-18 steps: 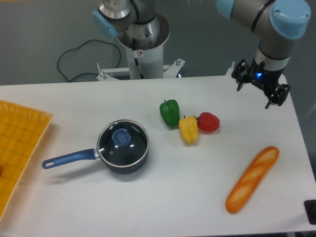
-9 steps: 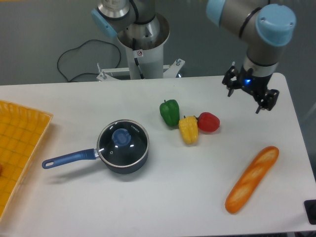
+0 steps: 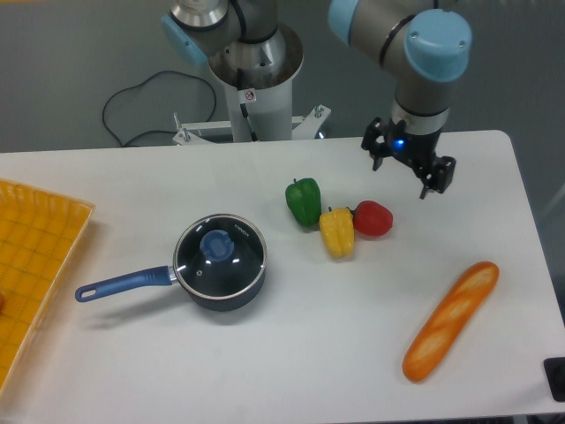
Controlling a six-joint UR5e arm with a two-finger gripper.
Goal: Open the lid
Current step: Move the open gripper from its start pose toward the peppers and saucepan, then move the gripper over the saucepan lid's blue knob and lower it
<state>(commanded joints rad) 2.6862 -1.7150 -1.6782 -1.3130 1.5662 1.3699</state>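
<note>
Glass and thin metal rim, blue knob at the centre: the lid (image 3: 220, 254) sitting flat on the dark blue saucepan (image 3: 231, 291), left of the table's middle, handle (image 3: 121, 283) pointing left toward the yellow tray (image 3: 40, 256) at the left edge. Hovering well apart from it, over the far right part of the white table (image 3: 291, 353): the gripper (image 3: 408, 167), black, a small blue light glowing on its body, fingers spread wide with nothing between them (one tip near the far edge, the other pointing down toward the peppers). Lying just near and left of the gripper, three peppers in a touching row: green pepper (image 3: 304, 200) farthest left, yellow pepper (image 3: 337, 231) in the middle and nearest, red pepper (image 3: 373, 218) on the right. Resting alone at the near right, slanting up to the right: a baguette (image 3: 450, 320). Standing behind the table's far edge: the arm's pale base column (image 3: 256, 75), a black cable (image 3: 146, 110) looping on the floor to its left.
</note>
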